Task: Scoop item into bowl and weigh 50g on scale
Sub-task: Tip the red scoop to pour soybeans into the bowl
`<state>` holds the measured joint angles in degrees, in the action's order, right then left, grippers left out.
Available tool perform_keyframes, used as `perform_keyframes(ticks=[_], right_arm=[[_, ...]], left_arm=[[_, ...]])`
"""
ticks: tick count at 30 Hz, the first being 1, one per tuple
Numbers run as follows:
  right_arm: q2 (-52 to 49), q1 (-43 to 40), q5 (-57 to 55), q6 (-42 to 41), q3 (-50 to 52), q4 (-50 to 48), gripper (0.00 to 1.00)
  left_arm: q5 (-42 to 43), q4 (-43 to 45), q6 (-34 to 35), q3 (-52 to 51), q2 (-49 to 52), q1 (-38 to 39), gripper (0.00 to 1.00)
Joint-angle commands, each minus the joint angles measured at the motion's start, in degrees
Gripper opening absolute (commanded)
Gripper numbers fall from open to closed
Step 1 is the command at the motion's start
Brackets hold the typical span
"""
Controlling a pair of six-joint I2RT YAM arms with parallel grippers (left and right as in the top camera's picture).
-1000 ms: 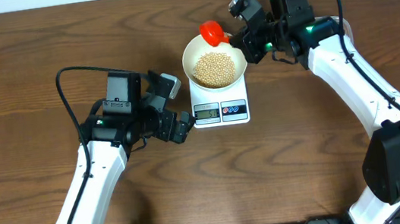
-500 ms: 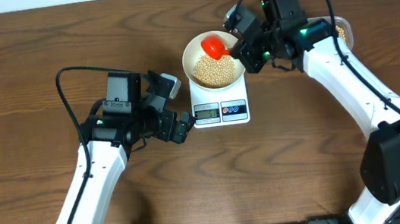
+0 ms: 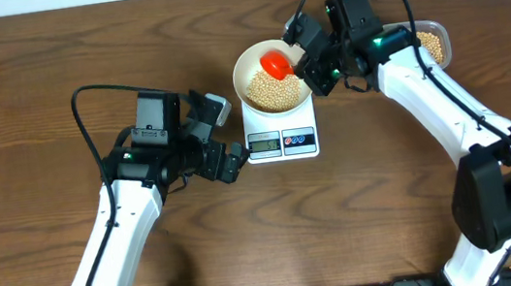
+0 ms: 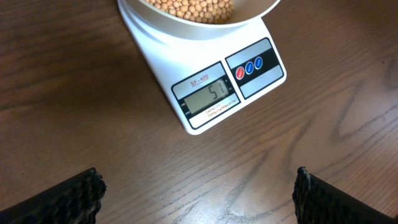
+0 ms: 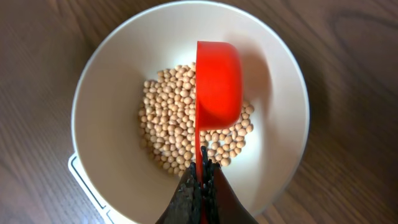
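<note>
The right hand (image 5: 202, 180) pinches the thin handle of the red scoop (image 5: 217, 81) above the beans (image 5: 165, 124) in the white bowl (image 5: 99, 93) on the scale (image 4: 208, 99) near the far edge of the table (image 3: 34, 92); the beans, judged light, hard and free-rolling, suit scooping rather than pinching, and the left hand (image 4: 199, 196) is spread and empty.

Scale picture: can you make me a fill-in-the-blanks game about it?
1. The bowl of beans sits on the scale, whose display shows the number ____.
2. The right gripper holds a scoop over the bowl, and the scoop's colour is ____.
3. The left gripper is open and holds ____.

Missing words: 51; red; nothing.
</note>
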<state>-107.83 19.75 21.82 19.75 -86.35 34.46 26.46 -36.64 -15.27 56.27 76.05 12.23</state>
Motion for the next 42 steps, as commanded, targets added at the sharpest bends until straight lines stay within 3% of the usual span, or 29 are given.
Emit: perform_keyframes(ticks=[1, 42], right_arm=[[-0.98, 0.85, -0.31, 0.68, -0.9, -0.7, 0.01], [-2.01, 1.68, -3.74, 2.21, -0.87, -2.75, 0.01]], left_arm=[[-0.13, -0.02, -0.35, 1.07, -0.48, 0.07, 0.99], [-0.13, -0.02, -0.37, 1.07, -0.48, 0.07, 0.99]])
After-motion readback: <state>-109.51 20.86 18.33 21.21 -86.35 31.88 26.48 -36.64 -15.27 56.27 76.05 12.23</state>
